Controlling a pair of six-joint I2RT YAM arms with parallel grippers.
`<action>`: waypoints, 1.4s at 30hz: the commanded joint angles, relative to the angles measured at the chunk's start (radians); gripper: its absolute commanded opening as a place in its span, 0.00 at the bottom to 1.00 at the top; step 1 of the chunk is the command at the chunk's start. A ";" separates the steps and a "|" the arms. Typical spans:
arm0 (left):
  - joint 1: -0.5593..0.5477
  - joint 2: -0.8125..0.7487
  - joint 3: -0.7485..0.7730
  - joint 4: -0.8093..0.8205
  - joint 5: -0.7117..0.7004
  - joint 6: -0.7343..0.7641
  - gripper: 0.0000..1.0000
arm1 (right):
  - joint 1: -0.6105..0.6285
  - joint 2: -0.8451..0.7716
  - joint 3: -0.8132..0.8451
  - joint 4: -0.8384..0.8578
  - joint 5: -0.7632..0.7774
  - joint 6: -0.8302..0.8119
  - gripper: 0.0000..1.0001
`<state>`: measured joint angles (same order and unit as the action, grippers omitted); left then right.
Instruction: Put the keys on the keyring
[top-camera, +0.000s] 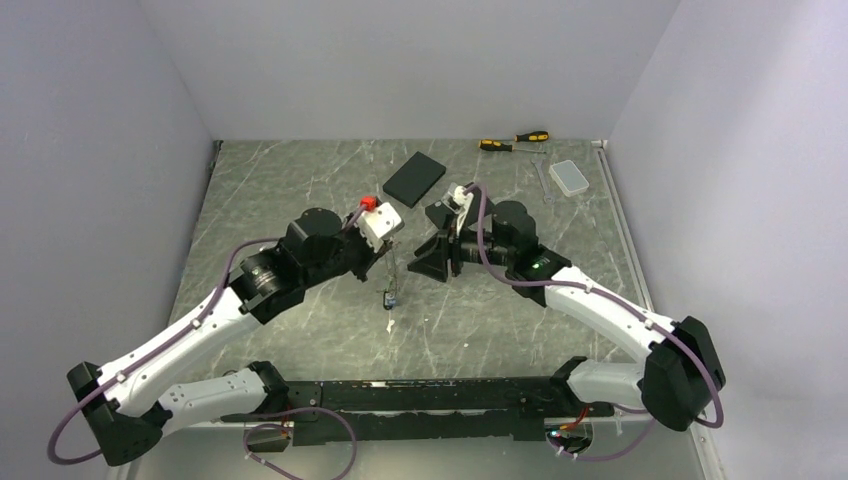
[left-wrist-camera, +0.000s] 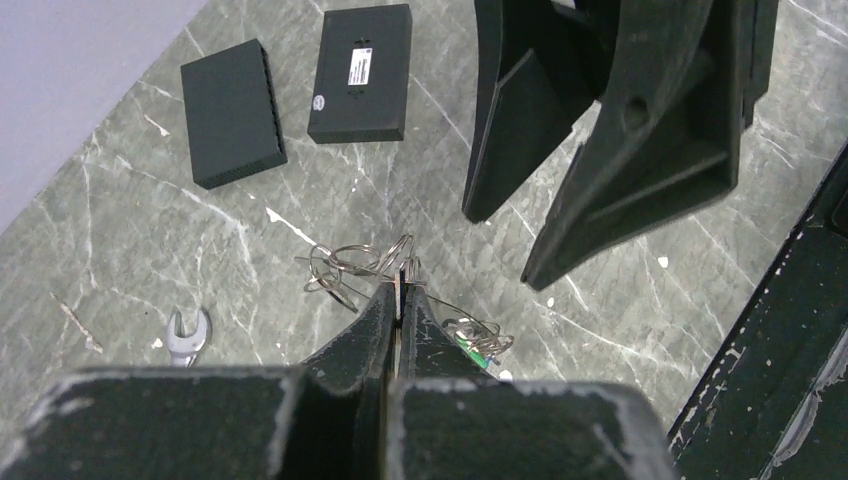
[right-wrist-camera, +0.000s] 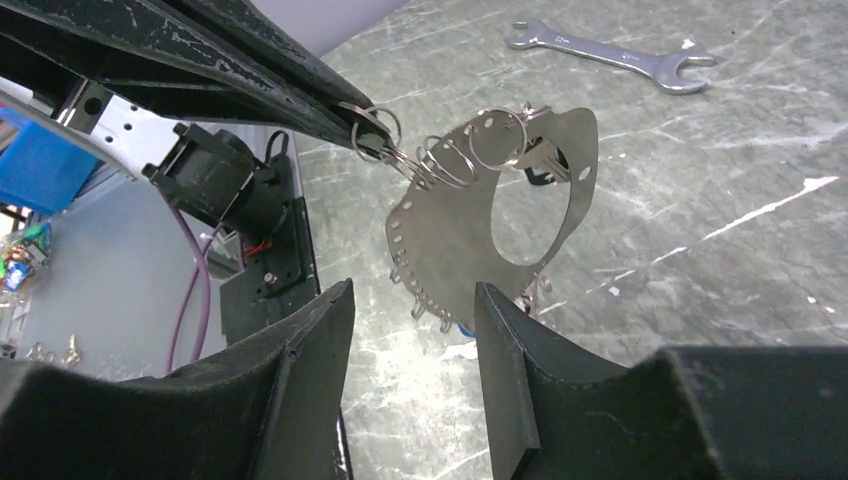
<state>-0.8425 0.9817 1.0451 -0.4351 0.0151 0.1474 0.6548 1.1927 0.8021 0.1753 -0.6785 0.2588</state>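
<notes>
Keyring (right-wrist-camera: 440, 230), thin metal plate (probably light, slippery, apt to swing), hangs above the table (right-wrist-camera: 700, 250), pinched in the clenched left gripper (left-wrist-camera: 400, 295); right gripper (right-wrist-camera: 413, 300) gapes empty beside it, best grasping its flat edge

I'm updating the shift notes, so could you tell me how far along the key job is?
Done: some keys already hang on the keyring. In hand: the left gripper pinches the keyring aloft; the right gripper is open and empty beside it. The whitish piece lying below is a fleck on the table, not a key.
</notes>
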 joint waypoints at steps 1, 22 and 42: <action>0.011 0.040 0.074 0.048 -0.026 -0.033 0.00 | 0.023 0.035 0.010 0.153 0.031 -0.022 0.52; 0.307 0.509 0.572 0.019 -0.084 -0.042 0.00 | 0.020 -0.032 0.010 0.018 0.509 -0.111 0.62; 0.241 0.335 -0.129 0.051 0.232 -0.466 0.00 | -0.007 -0.097 -0.056 -0.018 0.497 -0.123 0.64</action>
<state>-0.5552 1.3399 0.9329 -0.3759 0.1284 -0.2428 0.6548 1.0939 0.7280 0.1448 -0.1833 0.1486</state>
